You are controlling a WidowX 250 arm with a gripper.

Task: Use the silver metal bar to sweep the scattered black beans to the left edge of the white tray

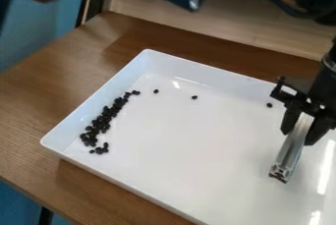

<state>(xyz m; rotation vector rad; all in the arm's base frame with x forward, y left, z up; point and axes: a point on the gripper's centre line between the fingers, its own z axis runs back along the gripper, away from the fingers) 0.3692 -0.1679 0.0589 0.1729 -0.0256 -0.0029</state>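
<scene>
Tray (183,155), one: white, shallow, with raised walls and a glossy floor; set at an angle on the worktop (108,37), its right part running past the edge of view. Bright streaks of reflected light on the floor at the right and near the far corner.

Contents of tray: black pellets (101,122), small and numerous, most in an uneven band along the left wall, thickest towards its near end. A small clump lies at the foot of the band, near the near left corner. Three pellets lie singly: two towards the far wall, one farther right, near the pincer (299,133).

Bar (293,148), one: silver metal, slim and straight, with grooved sides and a dark-patterned end. Slanted over the right part of the tray, lower end towards the viewer; whether that end touches the floor of the tray cannot be told.

Pincer, black: at the right, over the tray, closed on the upper part of the bar, one finger to each side.

Worktop: brown, wood-grained. Beyond its far edge, a pale planked floor (148,10); at the left, a blue surface (39,30).
</scene>
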